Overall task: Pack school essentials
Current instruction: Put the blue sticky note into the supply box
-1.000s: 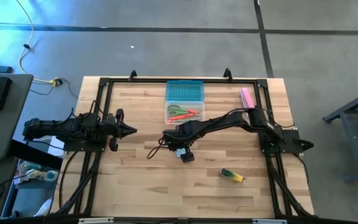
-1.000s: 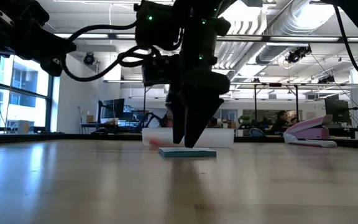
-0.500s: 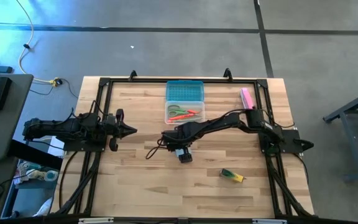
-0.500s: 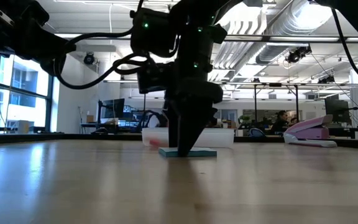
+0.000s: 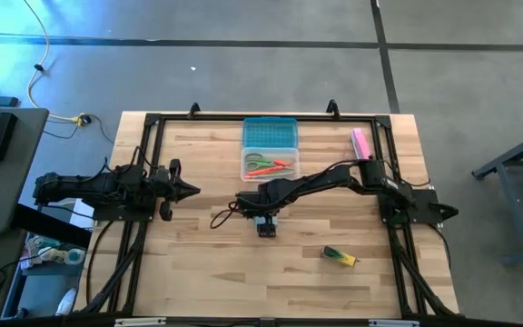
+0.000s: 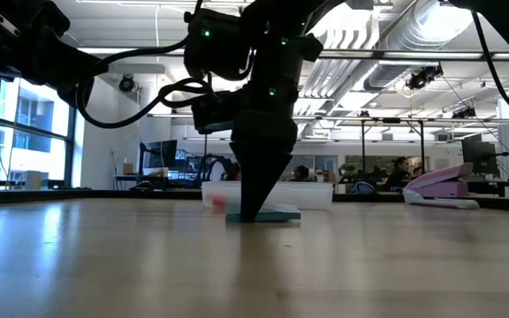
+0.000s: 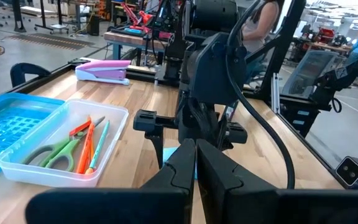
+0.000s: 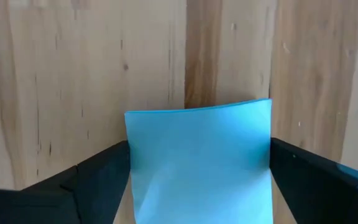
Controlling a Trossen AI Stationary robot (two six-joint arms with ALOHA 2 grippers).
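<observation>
A light-blue note pad [image 8: 197, 162] lies flat on the wooden table near its middle, seen edge-on in the low view [image 6: 277, 215]. My right gripper [image 5: 266, 227] points down over it, one finger at each of two opposite sides. At the far middle stands a clear plastic box [image 5: 269, 166] with its blue lid [image 5: 269, 133] open; green-handled scissors [image 7: 51, 152], an orange pencil and a green pencil lie inside. A yellow-green crayon pack [image 5: 339, 257] lies near the right front. My left gripper [image 5: 189, 190] waits shut at the table's left. My right gripper pinches the note pad between its two fingers, one on each of two opposite side edges [image 8: 130, 174]. The fingers [image 8: 95, 171] come from above, pointing down. The pad rests on the table, and its far edge [image 8: 197, 107] bows slightly.
A pink stapler lies at the far right, by the right arm's base. A black frame rail [image 5: 261, 116] runs along the table's edges. Bare wood lies between the pad and the crayon pack and toward the near edge.
My right gripper has rolled about the line it points along and sunk a little, so that its fingertips stand at the table on either side of the note pad. The pad has stayed on the table.
</observation>
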